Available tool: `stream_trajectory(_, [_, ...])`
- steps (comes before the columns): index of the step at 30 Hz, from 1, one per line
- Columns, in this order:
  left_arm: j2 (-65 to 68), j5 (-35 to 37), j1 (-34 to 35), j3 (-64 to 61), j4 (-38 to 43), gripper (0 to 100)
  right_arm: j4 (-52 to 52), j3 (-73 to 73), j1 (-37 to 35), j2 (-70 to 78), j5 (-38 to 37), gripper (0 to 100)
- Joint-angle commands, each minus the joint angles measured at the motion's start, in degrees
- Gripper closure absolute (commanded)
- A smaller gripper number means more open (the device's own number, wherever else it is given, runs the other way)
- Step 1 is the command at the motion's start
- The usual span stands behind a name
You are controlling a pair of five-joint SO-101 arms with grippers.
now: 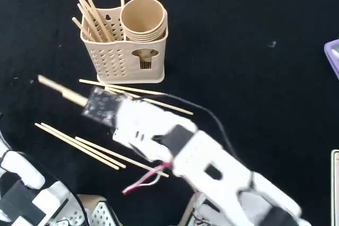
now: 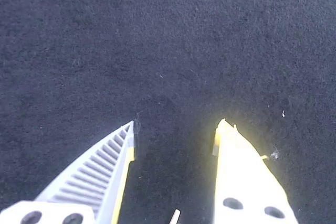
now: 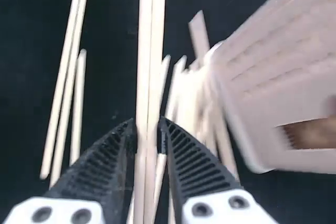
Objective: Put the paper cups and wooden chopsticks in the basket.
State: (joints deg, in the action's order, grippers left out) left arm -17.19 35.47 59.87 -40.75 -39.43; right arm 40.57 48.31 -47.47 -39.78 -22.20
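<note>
Jaws on the right clamp 2 pale wooden chopsticks (image 3: 150, 51) near the cream perforated basket (image 1: 123, 63); left jaws apart.

**A robotics lab test bench**

A table draped in plain black cloth (image 1: 254, 78) served as the work surface. Over it hung a white plastic robot arm (image 1: 212, 170) with bare screw holes and loose red and white wires (image 1: 144, 180), and a second white-and-black arm (image 1: 26, 194) sat at the near corner. On the cloth stood a cream perforated plastic basket (image 1: 114, 62) holding stacked tan paper cups (image 1: 143, 17), with pale wooden chopsticks (image 1: 79, 144) scattered in front. The set-up suggested a trial rig rather than a kitchen.
</note>
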Motion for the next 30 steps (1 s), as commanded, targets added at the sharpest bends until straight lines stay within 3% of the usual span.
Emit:
stream_trajectory(1, [-2.02,0.0,-0.84,0.66,0.88,76,-3.6,-3.21,3.43,-10.68,0.62,98.8])
stream_trajectory(11, [-2.02,0.0,-0.84,0.66,0.62,76,-31.3,-12.0,5.98,-5.67,0.88,98.7])
stream_trajectory(16, [-2.02,0.0,-0.84,0.66,0.53,76,-47.12,-12.88,10.64,4.35,17.67,98.7])
stream_trajectory(18, [-2.02,0.0,-0.84,0.66,0.53,76,-52.57,-15.08,12.31,9.1,18.46,98.7])
stream_trajectory(30, [-2.02,0.0,-0.84,0.75,0.53,76,-55.03,-39.25,13.54,35.91,16.26,98.7])
